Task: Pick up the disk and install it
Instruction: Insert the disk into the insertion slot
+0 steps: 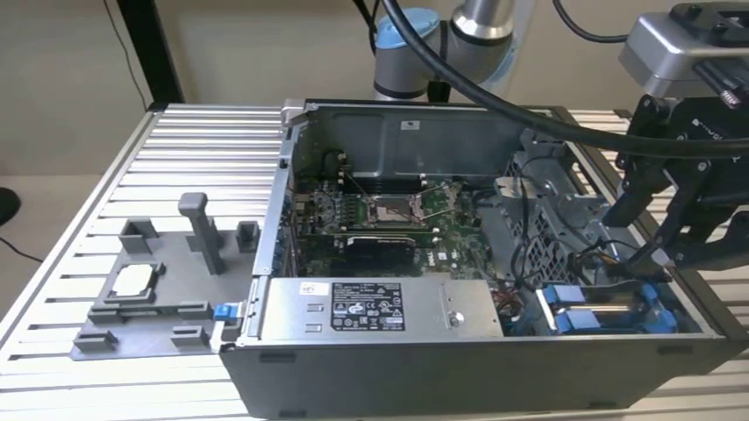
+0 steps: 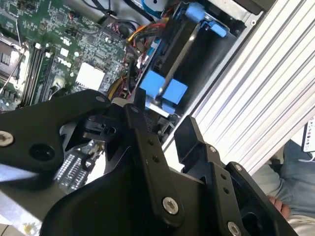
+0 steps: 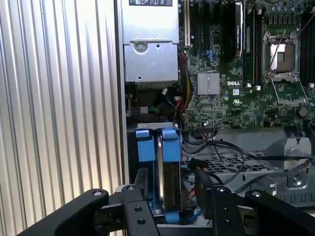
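Inside the case (image 1: pixel 468 368), cables (image 3: pixel 183 98) crowd the disk (image 3: pixel 157 147).

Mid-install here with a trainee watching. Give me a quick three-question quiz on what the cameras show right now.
1. True or false: the disk lies flat.
2. The disk's frame is: A red, B blue, C green?
3. Fill in: the gripper, straddling the disk, is ___.
Key: 1 false, it stands on edge in the computer case; 2 B; 3 open.
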{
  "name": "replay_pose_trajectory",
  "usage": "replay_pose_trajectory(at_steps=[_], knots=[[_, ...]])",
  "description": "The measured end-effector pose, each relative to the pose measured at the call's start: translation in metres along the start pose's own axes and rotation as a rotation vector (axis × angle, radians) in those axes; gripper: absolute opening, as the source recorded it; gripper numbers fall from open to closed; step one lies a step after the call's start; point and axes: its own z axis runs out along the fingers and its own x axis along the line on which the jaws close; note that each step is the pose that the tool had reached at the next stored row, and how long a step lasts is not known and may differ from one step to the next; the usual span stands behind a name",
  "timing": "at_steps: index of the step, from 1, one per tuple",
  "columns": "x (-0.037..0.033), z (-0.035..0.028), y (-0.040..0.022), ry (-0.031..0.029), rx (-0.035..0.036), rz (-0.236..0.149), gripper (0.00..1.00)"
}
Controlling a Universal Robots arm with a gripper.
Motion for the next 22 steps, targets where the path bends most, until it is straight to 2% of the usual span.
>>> replay_pose_trajectory(at_steps=[5, 8, 11, 15, 22], knots=[[0.0, 0.0003, 0.0, 0.0, 0.0, 0.0, 1.0], [0.0002, 0.003, -0.0002, -0.0013, 0.0, 0.0, 1.0], [0.0004, 0.0062, -0.0006, -0.0037, 0.0048, -0.001, 1.0], [0.0006, 0.0079, -0.0012, -0.0106, 0.021, -0.002, 1.0], [0.0007, 0.0096, -0.0015, -0.0211, 0.0679, -0.004, 1.0]])
